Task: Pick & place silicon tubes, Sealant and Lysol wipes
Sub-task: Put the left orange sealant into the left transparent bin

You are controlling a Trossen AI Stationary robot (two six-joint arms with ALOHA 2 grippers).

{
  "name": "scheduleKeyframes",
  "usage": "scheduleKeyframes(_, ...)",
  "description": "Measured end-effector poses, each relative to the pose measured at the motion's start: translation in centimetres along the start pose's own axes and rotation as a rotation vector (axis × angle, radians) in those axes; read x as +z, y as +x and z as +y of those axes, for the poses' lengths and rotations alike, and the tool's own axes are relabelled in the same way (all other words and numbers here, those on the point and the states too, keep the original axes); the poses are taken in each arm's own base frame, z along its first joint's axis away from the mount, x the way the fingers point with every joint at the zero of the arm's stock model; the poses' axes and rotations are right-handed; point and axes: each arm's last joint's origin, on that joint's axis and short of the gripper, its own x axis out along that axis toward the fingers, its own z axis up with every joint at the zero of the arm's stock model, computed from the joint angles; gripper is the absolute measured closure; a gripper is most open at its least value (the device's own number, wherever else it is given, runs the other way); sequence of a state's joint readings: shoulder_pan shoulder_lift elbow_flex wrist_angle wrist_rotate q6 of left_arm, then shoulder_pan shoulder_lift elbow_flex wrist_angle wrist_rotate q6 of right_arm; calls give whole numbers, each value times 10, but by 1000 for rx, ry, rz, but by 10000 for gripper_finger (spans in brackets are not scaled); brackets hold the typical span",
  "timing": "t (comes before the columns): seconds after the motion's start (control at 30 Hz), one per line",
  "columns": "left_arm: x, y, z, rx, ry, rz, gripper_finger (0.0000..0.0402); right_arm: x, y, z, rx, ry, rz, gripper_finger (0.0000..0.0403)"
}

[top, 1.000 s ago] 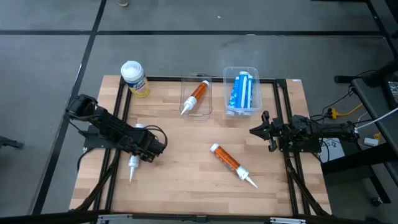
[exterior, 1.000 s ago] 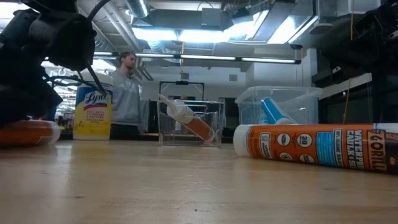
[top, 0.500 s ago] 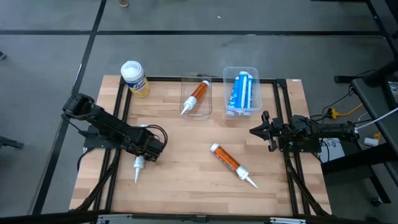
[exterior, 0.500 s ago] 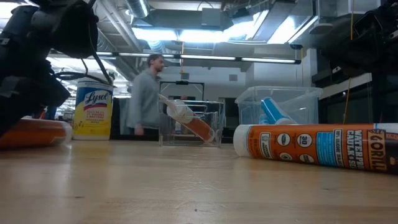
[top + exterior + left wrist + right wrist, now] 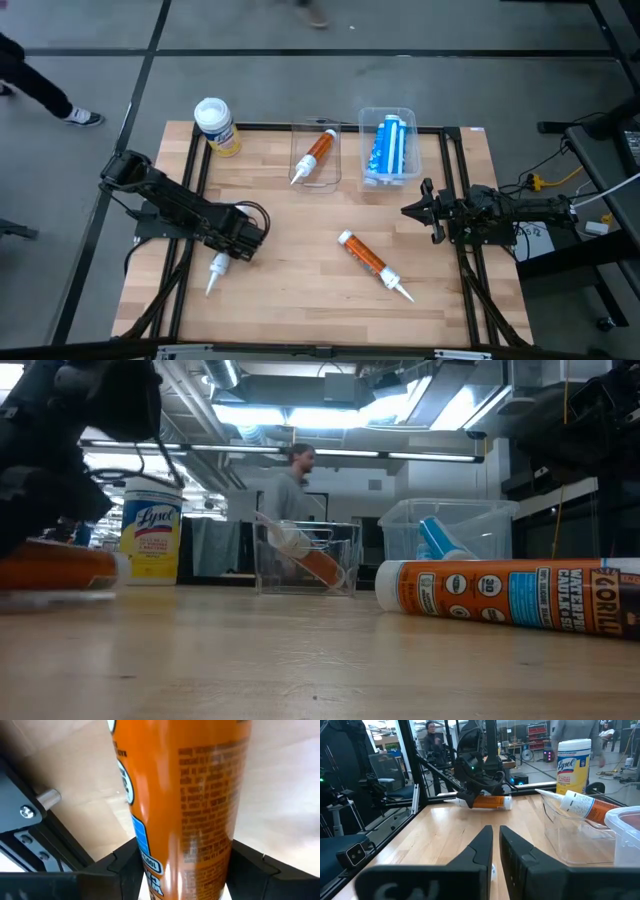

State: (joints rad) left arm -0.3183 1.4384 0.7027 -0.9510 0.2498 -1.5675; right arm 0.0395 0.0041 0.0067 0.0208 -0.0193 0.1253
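High view first: we see the left gripper at the table's left side, low over the wood, clamped on an orange sealant tube whose white nozzle sticks out toward the near-left corner. The left wrist view confirms it: orange tube body sits squeezed between both dark fingers, wooden table right behind it. In the low view that tube lies about level, just above or on the wood; we can't tell which.

Right gripper is parked at the right edge of the table, pointing inward, holding nothing. In the right wrist view its fingers are nearly together, with only a thin gap.

Count as we see it:
- Orange tubes: 3. One in the left gripper, one loose lying diagonally at centre, one inside the left clear bin.
- Blue-and-white tubes: in the right clear bin, looks like two side by side, not certain.
- Clear bins: 2, side by side at the far edge.
- Lysol wipes: 1 canister, upright, white lid, at the far-left corner, well apart from both grippers.

A person is in the room behind the table.
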Motion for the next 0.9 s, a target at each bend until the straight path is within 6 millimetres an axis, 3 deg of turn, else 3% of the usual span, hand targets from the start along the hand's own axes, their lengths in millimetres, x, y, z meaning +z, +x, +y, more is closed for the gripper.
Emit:
scheduleKeyframes(0.23,-7,-33,-8,24,39,-45,189,0,0,0,0,-1,0,368)
scheduleKeyframes(0.5,-2,-95,-17,-148,42,-189,188,0,0,0,0,0,0,368)
scheduleKeyframes(0.7,14,-136,-17,-275,33,-303,189,0,0,0,0,-1,0,368)
scheduleKeyframes(0.9,43,-159,-18,-378,77,-376,189,0,0,0,0,-1,0,368)
